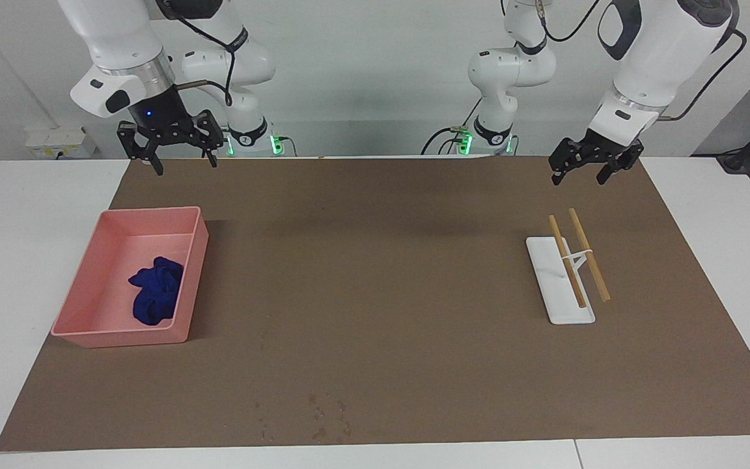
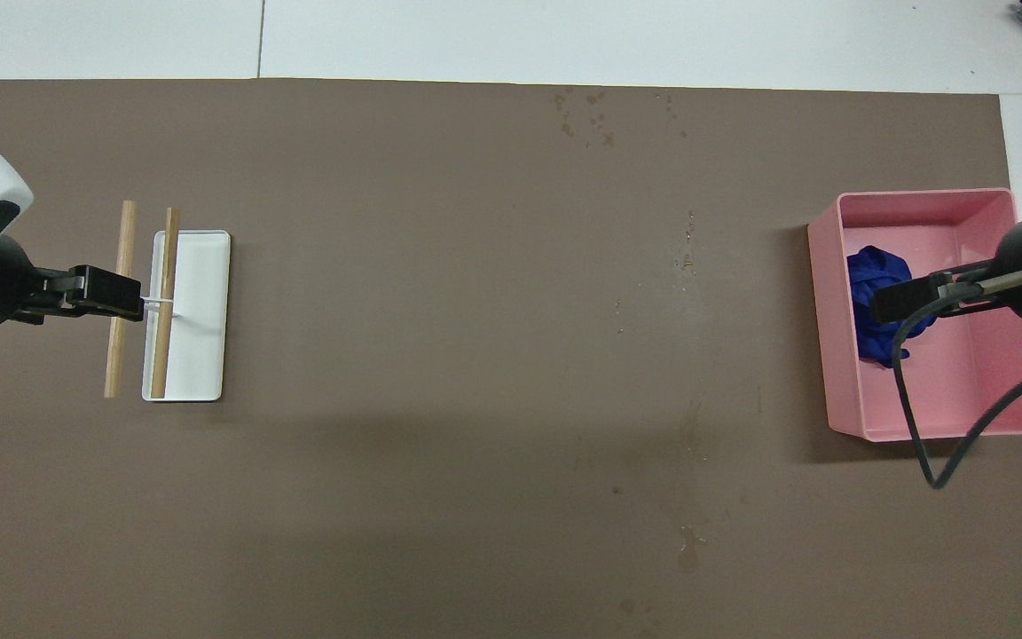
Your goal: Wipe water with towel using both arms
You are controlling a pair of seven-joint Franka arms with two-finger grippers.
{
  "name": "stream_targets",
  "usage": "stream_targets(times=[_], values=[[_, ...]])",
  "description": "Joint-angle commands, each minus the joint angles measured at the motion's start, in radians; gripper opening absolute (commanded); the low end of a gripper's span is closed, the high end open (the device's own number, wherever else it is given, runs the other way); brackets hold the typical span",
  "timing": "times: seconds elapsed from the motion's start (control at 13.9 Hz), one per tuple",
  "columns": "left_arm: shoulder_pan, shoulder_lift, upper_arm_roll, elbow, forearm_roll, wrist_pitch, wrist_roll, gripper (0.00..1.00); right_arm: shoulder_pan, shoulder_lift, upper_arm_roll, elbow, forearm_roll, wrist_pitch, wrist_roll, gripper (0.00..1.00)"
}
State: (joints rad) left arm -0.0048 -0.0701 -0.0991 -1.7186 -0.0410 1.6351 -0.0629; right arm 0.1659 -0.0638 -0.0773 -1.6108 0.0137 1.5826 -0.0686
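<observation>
The deep blue towel (image 1: 155, 292) lies bunched in the pink tray (image 1: 147, 212), toward the right arm's end of the table. In the overhead view the towel (image 2: 870, 266) is partly covered by my right gripper (image 2: 906, 302). In the facing view my right gripper (image 1: 183, 163) hangs open and empty, high over the tray's end nearest the robots, touching nothing. My left gripper (image 1: 578, 177) is open and empty, raised over the mat near the wooden rods; it also shows in the overhead view (image 2: 107, 293). Water droplets (image 1: 326, 417) dot the mat near its edge farthest from the robots, and show in the overhead view (image 2: 584, 111).
A white rack (image 1: 560, 286) with two wooden rods (image 1: 588, 254) resting on it sits toward the left arm's end of the table; it also shows in the overhead view (image 2: 196, 311). A brown mat (image 1: 375, 260) covers the table. A black cable (image 2: 910, 426) hangs from the right arm.
</observation>
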Motion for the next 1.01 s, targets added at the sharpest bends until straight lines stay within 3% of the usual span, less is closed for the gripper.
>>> stream_targets(times=[0.0, 0.36, 0.93], values=[[0.006, -0.028, -0.001, -0.024, -0.007, -0.004, 0.011, 1.0, -0.018, -0.014, -0.001, -0.024, -0.008, 0.019, 0.01, 1.0], [0.006, -0.028, -0.001, -0.024, -0.007, -0.004, 0.011, 1.0, -0.15, -0.016, 0.143, -0.024, -0.006, 0.004, 0.013, 1.0], [0.006, -0.028, -0.001, -0.024, -0.007, -0.004, 0.011, 1.0, -0.178, -0.017, 0.152, -0.024, 0.005, 0.005, 0.023, 1.0]])
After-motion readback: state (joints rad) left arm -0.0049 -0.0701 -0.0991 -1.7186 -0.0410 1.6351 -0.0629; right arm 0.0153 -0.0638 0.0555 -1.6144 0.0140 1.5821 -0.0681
